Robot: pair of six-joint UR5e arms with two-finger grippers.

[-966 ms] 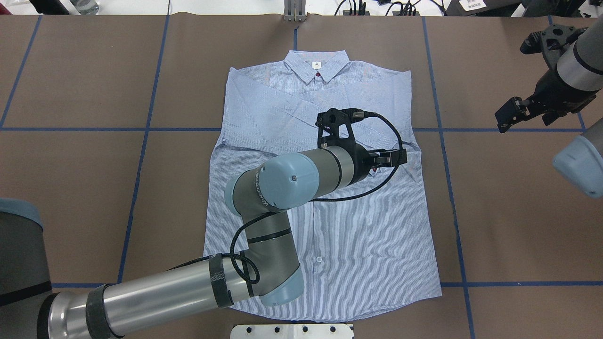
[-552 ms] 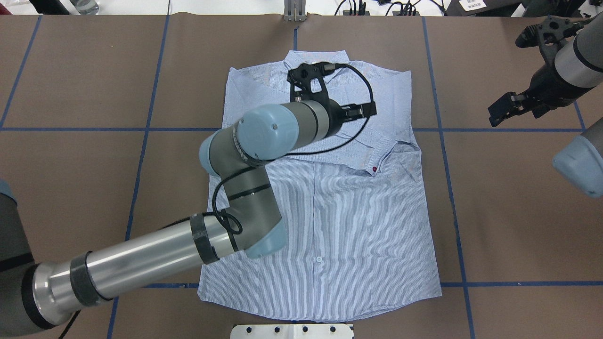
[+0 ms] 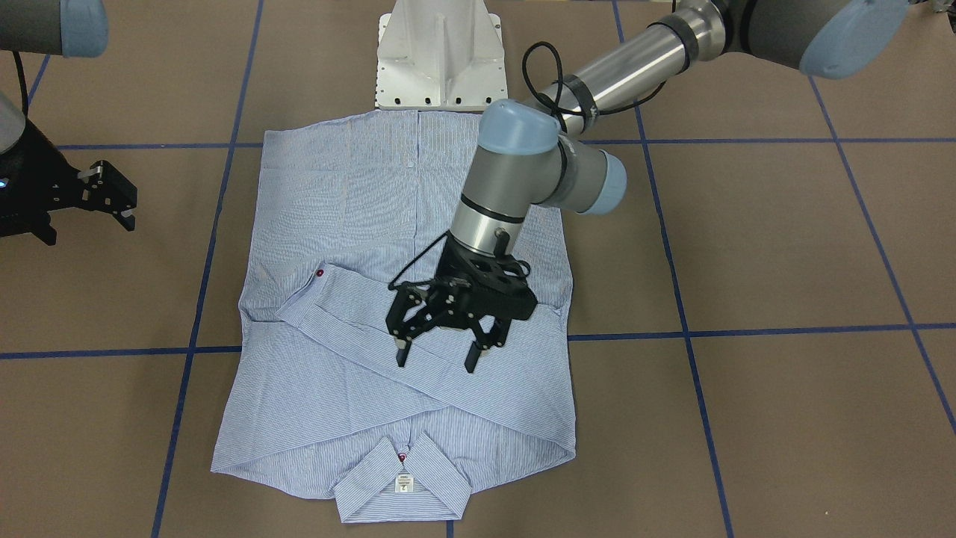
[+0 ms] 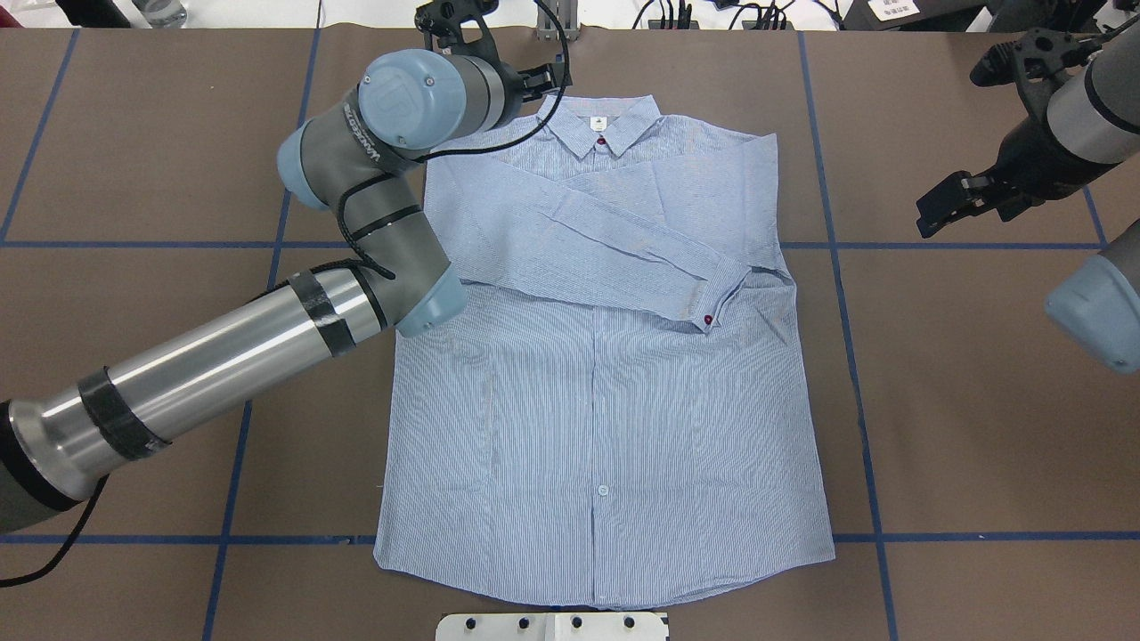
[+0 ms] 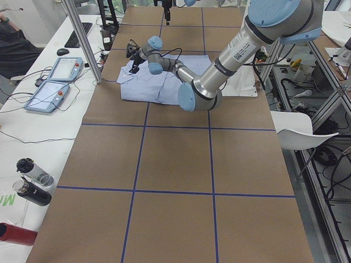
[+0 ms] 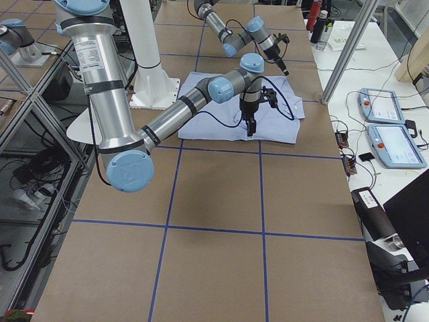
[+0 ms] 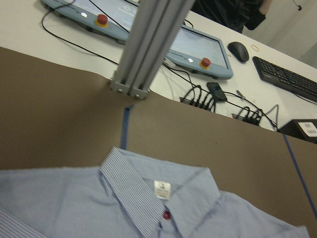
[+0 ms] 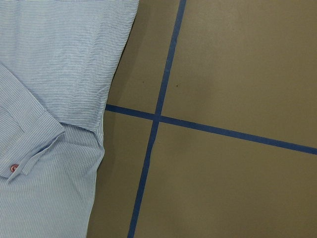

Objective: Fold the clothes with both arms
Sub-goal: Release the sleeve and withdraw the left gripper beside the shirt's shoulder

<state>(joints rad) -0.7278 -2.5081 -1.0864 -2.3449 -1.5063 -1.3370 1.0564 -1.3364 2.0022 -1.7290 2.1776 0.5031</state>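
Shirt (image 4: 606,401) lies flat, front up, mid-tabletop (image 4: 980,401), collar away from the robot. Both sleeves are crossed over the chest, and the body folds look yet to come. Left pincer (image 3: 437,359) hangs spread and empty above it. Right pincer (image 3: 112,196) is spread, off beside. Only the left arm (image 4: 223,356) overhangs the cloth, and the white pedestal (image 4: 552,626) sits by the hem.

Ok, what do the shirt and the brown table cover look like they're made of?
Shirt: thin woven cloth, probably cotton or a blend, with a matte finish. It has fine blue-white stripes and soft creases, and lies limp.
Table cover: matte brown sheet, possibly paper or thin card. It lies flat, without shine.
Blue lines: they look like stuck-on tape.
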